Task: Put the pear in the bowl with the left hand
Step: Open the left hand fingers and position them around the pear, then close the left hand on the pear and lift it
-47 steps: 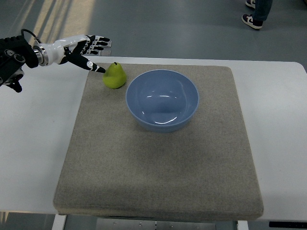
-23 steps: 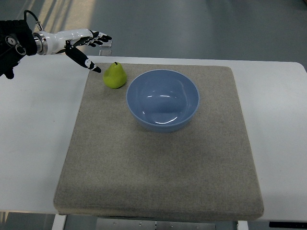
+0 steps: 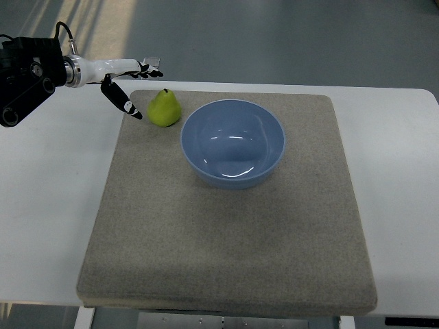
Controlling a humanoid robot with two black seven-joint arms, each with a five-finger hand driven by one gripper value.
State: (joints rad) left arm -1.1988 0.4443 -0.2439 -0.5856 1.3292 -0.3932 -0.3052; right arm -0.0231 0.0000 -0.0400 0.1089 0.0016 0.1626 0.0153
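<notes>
A green pear stands upright on the grey mat, just left of the blue bowl, which has nothing in it. My left hand reaches in from the upper left, just left of the pear and slightly behind it. Its fingers are spread: the thumb points down toward the mat beside the pear, and the other fingers stretch out behind the pear. It holds nothing and a small gap separates it from the pear. My right hand is out of view.
The mat lies on a white table. The black forearm housing sits over the table's far-left corner. Grey floor lies beyond the table's far edge.
My left hand has turned at the wrist: the thumb swung down and left beside the pear, and the fingers now stretch behind it. The forearm shifted right. Pear and bowl have not moved.
</notes>
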